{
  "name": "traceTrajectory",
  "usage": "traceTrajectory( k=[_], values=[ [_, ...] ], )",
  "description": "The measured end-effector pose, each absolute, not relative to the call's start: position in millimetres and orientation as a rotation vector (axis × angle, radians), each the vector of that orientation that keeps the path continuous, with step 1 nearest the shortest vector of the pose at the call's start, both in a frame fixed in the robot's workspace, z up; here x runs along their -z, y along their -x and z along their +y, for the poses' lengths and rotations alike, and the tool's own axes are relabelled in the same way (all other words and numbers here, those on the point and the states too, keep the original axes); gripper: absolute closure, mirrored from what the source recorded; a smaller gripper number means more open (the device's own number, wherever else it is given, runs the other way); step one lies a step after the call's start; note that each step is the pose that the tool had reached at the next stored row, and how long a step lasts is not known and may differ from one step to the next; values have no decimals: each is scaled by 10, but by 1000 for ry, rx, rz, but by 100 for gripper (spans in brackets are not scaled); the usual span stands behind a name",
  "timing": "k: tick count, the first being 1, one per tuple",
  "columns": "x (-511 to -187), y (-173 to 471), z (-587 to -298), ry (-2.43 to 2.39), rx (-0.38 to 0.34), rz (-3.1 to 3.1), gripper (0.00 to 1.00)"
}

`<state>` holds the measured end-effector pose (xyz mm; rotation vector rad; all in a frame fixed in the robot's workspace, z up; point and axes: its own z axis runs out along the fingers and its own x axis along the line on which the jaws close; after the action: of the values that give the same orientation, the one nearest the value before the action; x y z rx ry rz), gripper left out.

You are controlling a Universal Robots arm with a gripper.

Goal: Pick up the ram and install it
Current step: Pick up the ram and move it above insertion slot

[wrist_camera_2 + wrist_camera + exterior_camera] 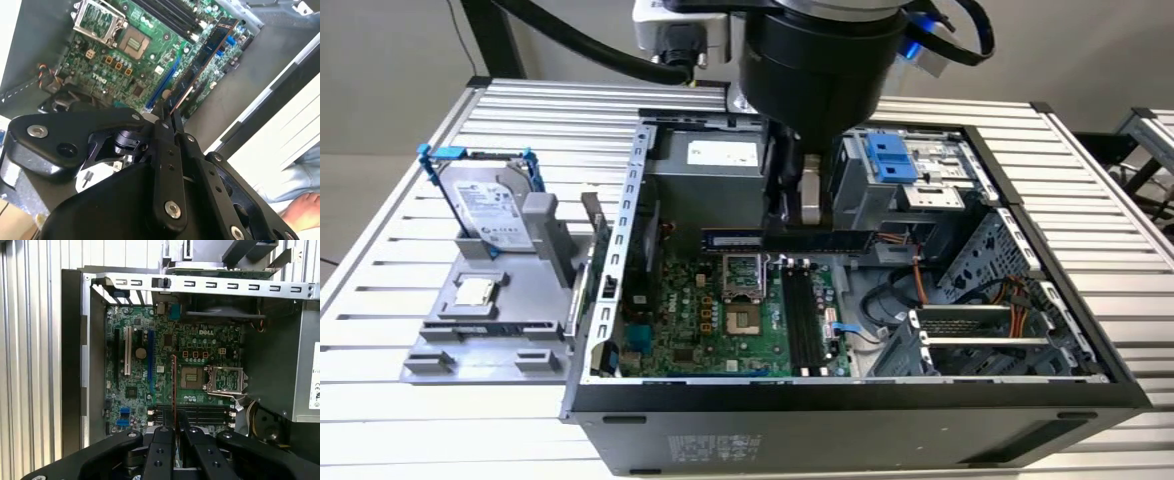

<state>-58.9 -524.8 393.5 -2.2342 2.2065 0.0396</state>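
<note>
Holds the ram [787, 240] in the pincer [809, 212], fingers drawn narrow and pressed on both flat faces. Keeps it level and on edge in the air over the motherboard [720, 310], above the far ends of the long black slots [803, 322], crosswise to them and touching neither. All of this inside the open case [607, 300], near the middle of the table [374, 340].

Open room below the stick, down to the board. Tighter around it: grey power-supply box [707, 165] near, toward the table's far edge; drive cage [907, 170] and loose cables [914, 290] toward the exterior view's right. Well apart, by the table's edge on the exterior view's left, a grey fixture [494, 335] bearing the hard drive [491, 205] in a blue frame.

In the first wrist view, edge-on as a thin reddish line, near end lost between the fingertips. In the exterior view, top of the pincer and part of the case's far wall hidden by the arm's black body [821, 60]. In the second wrist view, a person's hand [302, 212] outside the case, cut off by the frame.
</note>
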Motion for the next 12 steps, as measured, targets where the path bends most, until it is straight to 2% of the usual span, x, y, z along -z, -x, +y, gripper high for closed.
traceTrajectory(
  k=[12],
  values=[
    [-3936,291,-5241,2225,-40,2216,100]
  ],
)
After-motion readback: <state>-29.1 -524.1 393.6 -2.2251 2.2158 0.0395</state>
